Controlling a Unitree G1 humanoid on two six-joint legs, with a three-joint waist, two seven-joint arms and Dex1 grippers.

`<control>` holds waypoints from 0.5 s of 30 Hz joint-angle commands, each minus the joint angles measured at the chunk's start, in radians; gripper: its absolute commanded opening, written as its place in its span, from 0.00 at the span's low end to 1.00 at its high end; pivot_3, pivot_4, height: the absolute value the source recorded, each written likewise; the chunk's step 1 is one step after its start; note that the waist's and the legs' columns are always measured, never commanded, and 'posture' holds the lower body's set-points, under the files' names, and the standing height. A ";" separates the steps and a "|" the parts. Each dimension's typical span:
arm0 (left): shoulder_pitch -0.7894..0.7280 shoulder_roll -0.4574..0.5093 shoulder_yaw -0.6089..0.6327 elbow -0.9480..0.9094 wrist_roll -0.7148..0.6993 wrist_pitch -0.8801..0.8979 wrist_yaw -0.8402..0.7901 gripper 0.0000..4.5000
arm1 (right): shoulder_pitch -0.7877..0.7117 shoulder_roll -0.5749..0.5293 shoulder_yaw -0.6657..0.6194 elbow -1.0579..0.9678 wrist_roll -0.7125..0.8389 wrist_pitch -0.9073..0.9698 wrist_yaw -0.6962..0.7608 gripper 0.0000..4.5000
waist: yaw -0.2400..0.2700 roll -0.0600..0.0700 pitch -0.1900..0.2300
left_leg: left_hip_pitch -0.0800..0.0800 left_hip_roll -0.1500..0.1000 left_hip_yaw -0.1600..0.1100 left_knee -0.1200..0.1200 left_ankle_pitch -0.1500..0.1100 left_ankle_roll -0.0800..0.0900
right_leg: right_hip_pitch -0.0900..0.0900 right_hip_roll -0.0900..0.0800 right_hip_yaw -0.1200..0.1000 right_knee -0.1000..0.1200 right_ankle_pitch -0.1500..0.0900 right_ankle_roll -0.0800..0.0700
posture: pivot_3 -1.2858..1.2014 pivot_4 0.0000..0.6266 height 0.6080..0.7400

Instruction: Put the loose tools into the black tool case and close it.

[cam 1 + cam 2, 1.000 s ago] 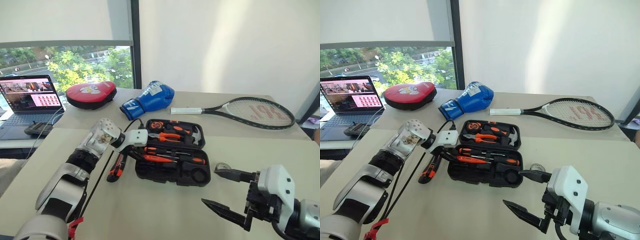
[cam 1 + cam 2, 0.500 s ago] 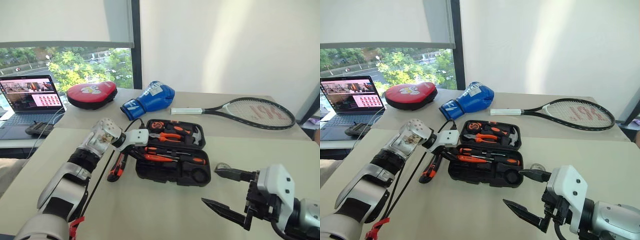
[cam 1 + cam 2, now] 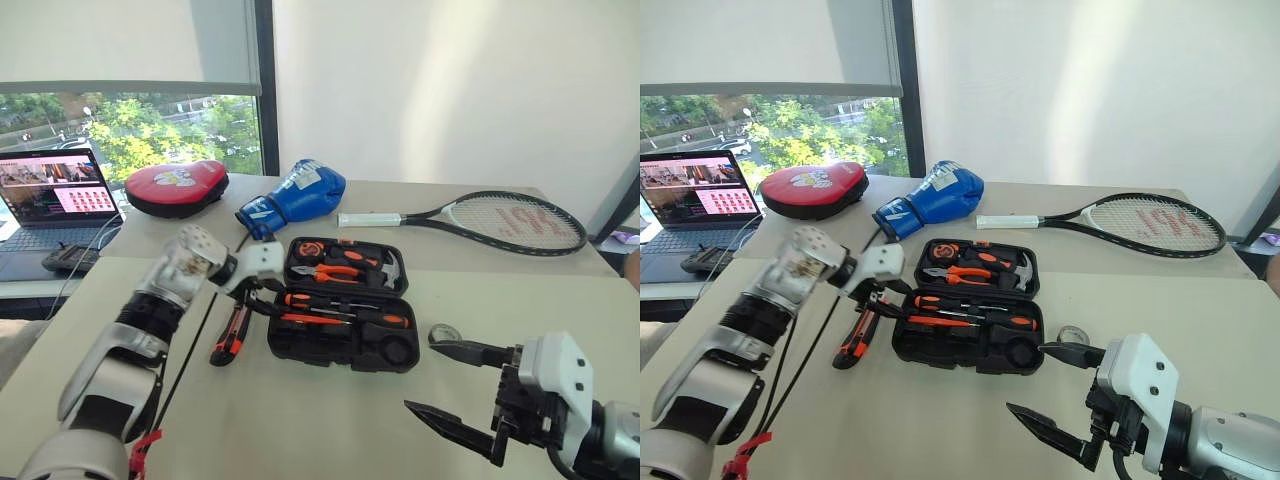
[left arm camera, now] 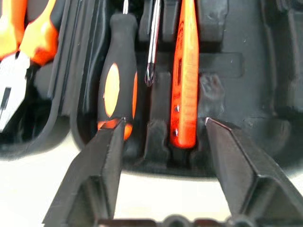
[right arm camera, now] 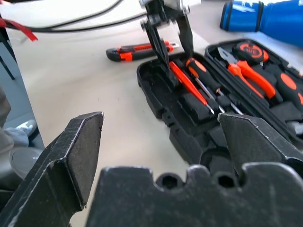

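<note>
Left pincer: the left pincer (image 4: 163, 137) has spread its fingers and lifted a little off the near-left end of the black tool case (image 3: 345, 345); nothing is between them now.
Just released: the small orange screwdriver (image 4: 183, 75) lies in its recess beside an orange-and-black-handled screwdriver (image 4: 116, 82), so that tool looks delivered.
Right pincer: the right pincer (image 3: 452, 385) hangs spread wide and empty over the surface (image 3: 300, 420), unmoved.
Still loose: the utility knife (image 3: 232, 333) lies on the surface just left of the case.
Case: open, orange pliers (image 3: 335, 272) in the upper half.
Judgement: the knife probably comes next, then closing.
</note>
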 commanded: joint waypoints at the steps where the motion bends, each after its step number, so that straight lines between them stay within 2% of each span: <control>1: 0.007 0.022 0.119 -0.169 -0.131 0.224 0.010 0.36 | -0.019 0.000 -0.015 -0.017 0.003 -0.024 -0.009 1.00 | -0.001 0.000 0.000 | -0.001 0.000 0.000 0.000 0.000 0.000 | -0.001 0.000 0.000 0.000 0.000 0.000 | 0.52 0.24 1.00; 5: 0.116 -0.066 0.191 -0.331 -0.200 0.371 0.183 0.02 | -0.038 0.002 -0.005 -0.017 0.000 -0.015 -0.015 1.00 | 0.008 0.000 0.000 | 0.000 -0.001 0.000 0.001 0.000 0.001 | 0.001 -0.001 0.000 0.000 -0.001 0.002 | 0.52 0.24 1.00; 9: 0.264 -0.241 0.264 -0.432 -0.202 0.387 0.471 0.02 | -0.049 -0.006 -0.001 -0.017 0.016 -0.015 -0.033 1.00 | 0.011 0.000 0.000 | 0.001 -0.001 -0.002 0.003 -0.002 0.003 | 0.006 -0.002 0.000 -0.002 0.000 0.004 | 0.52 0.24 1.00; 12: 0.346 -0.291 0.267 -0.482 -0.195 0.351 0.569 0.02 | -0.048 -0.016 0.004 -0.017 0.027 -0.024 -0.046 1.00 | 0.005 -0.001 0.001 | 0.002 -0.001 -0.003 0.002 -0.002 0.003 | 0.006 -0.003 0.001 -0.002 0.000 0.004 | 0.52 0.24 1.00; 15: 0.427 -0.293 0.217 -0.482 -0.135 0.276 0.651 0.02 | -0.046 -0.028 0.008 -0.017 0.036 -0.031 -0.058 1.00 | 0.004 0.000 0.000 | 0.004 -0.001 -0.003 0.002 -0.002 0.002 | 0.006 -0.003 0.002 -0.001 0.000 0.004 | 0.52 0.24 1.00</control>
